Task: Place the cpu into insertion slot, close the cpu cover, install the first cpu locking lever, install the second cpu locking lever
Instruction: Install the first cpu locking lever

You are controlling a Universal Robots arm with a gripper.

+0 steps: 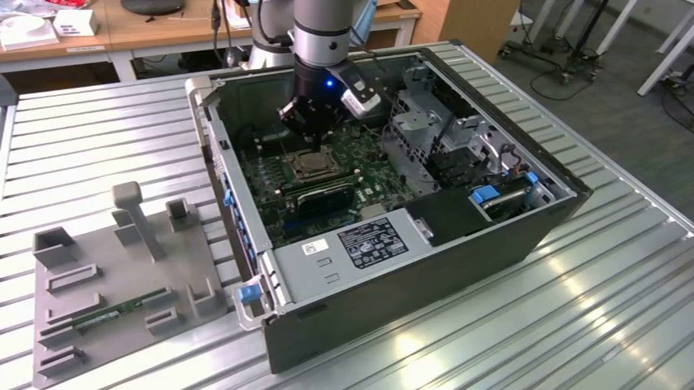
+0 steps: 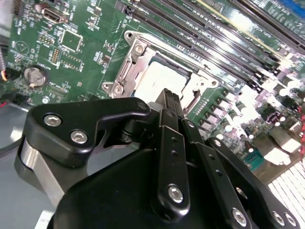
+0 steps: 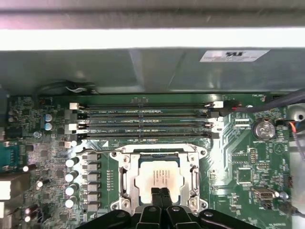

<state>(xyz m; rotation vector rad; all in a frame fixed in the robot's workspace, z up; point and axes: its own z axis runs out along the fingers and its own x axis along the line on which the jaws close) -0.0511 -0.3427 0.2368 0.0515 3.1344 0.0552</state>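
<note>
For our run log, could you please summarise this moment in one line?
gripper: shut, over cpu | cpu: seated in insertion slot | cpu cover: appears down

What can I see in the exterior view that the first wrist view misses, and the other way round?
The exterior view takes in the whole open computer case on a ribbed metal table, the arm reaching down into it, and a grey parts tray at that view's left. The first wrist view brings out close detail: long memory slots, a round coin battery, and the hand, fingertips together, right at the cpu. Both share the green motherboard and the silver-rimmed insertion slot.
</note>
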